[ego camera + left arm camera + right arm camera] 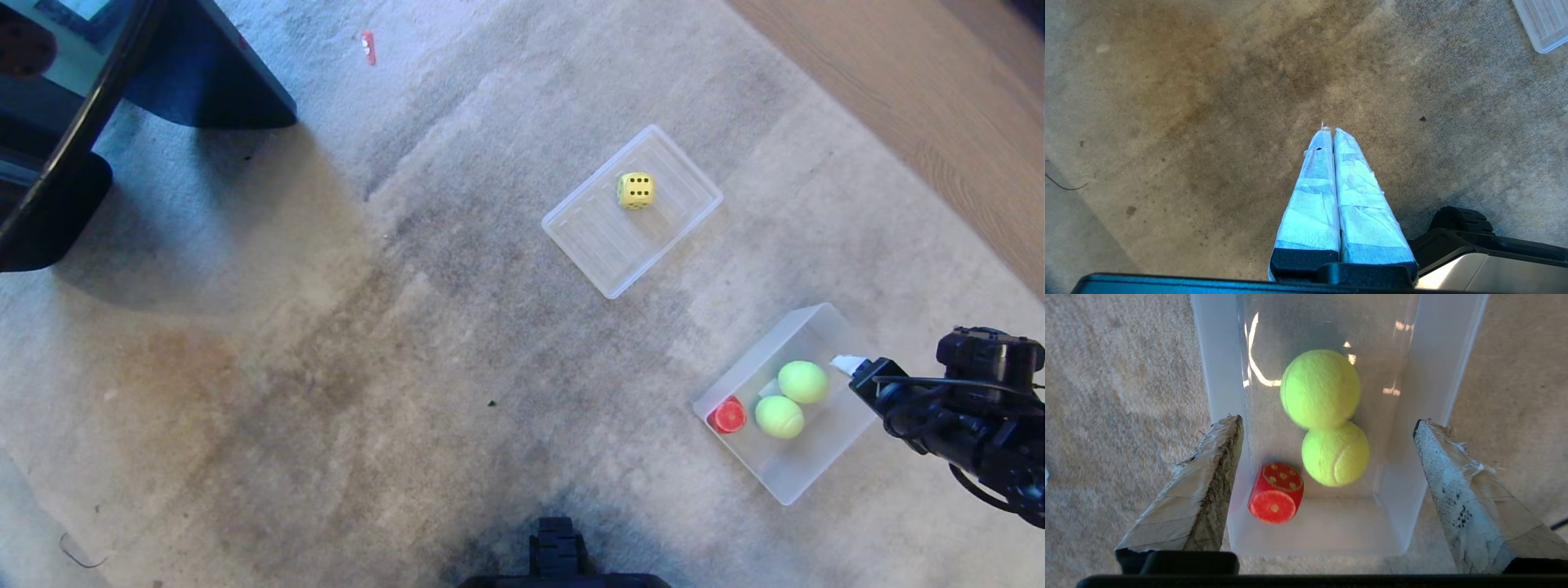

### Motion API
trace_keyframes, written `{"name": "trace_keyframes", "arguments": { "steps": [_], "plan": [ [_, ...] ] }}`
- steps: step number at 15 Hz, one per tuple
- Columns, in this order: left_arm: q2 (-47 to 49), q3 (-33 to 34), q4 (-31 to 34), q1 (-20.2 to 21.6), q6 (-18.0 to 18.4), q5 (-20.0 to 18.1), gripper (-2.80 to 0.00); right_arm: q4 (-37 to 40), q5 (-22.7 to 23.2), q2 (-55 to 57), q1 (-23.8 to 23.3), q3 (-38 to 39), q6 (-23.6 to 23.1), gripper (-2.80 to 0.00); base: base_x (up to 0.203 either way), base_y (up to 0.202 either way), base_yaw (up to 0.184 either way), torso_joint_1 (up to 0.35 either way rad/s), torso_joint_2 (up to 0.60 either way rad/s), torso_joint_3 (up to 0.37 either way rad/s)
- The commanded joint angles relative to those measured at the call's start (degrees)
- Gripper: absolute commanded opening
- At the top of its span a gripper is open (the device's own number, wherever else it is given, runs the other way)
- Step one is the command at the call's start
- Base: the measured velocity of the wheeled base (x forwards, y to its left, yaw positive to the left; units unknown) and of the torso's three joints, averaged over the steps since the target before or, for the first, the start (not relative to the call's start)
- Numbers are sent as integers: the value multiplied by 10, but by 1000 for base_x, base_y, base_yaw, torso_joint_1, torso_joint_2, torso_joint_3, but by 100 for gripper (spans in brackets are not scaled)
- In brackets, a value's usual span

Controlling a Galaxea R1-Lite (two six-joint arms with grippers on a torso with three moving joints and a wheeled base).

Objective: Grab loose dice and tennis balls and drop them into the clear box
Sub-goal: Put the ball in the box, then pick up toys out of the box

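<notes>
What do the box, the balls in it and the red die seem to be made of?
Box: translucent plastic, smooth and glossy; the carpet shows through its walls and light glints off them. Balls: fuzzy yellow-green felt with a curved seam, matte. Red die: hard, painted-looking solid with rounded edges and pale pips, perhaps wood or plastic; I cannot tell which.

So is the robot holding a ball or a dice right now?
No, nothing is held. The right gripper is open above the clear box, with both tennis balls and the red dice inside. The left gripper is shut and empty.
</notes>
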Motion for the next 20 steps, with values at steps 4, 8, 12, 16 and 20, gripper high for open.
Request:
{"name": "trace_keyframes", "arguments": {
  "steps": [4, 8, 12, 16, 20],
  "plan": [
    [0, 0, 0, 0, -1, 0, -280, 67, 0, -230, 19, 78, -6, 0, 0, 0, 0, 0, 0, 0],
    [0, 0, 0, 0, -1, 0, -280, 242, 1, -492, 54, 136, -37, -280, 0, 0, 0, 0, 0, 0],
    [0, 0, 0, 0, -1, 0, -280, 503, -2, -762, 81, 162, -153, -280, 0, 0, 0, 0, 0, 0],
    [0, 0, 0, 0, -1, 0, -280, 699, -1, -946, 94, 171, -278, -280, 0, 0, 0, 0, 0, 0],
    [0, 0, 0, 0, -1, 0, -280, 768, 18, -1066, 72, 184, -374, -280, 0, 0, 0, 0, 0, 0]
  ]
}}
